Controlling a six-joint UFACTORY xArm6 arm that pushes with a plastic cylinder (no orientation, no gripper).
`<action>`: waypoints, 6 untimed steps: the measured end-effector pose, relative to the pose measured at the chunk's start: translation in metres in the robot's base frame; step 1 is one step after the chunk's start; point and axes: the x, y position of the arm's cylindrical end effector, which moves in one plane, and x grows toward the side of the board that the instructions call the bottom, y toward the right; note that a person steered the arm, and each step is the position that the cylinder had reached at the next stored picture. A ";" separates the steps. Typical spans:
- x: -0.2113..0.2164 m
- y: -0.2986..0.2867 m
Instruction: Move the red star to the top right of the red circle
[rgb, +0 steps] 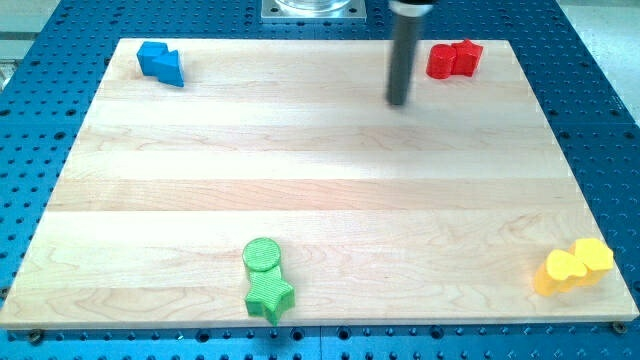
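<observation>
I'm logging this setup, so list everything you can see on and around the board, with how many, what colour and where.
wooden board: one, pale wood, fills most of the view
blue perforated table: one, blue, around the board on all sides
blue blocks: two touching, shapes unclear, board's top left corner
red circle: one, red, near the board's top right corner
red star: one, red, touching the red circle on its right side
green circle: one, green, near the bottom edge, left of centre
green star: one, green, directly below the green circle and touching it
yellow blocks: two touching, shapes unclear, bottom right corner
metal base: one, grey, top edge of the view
my tip: one dark rod, left of and slightly below the red circle, apart from it
</observation>
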 end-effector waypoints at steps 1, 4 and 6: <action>-0.013 0.083; -0.049 0.071; -0.093 0.073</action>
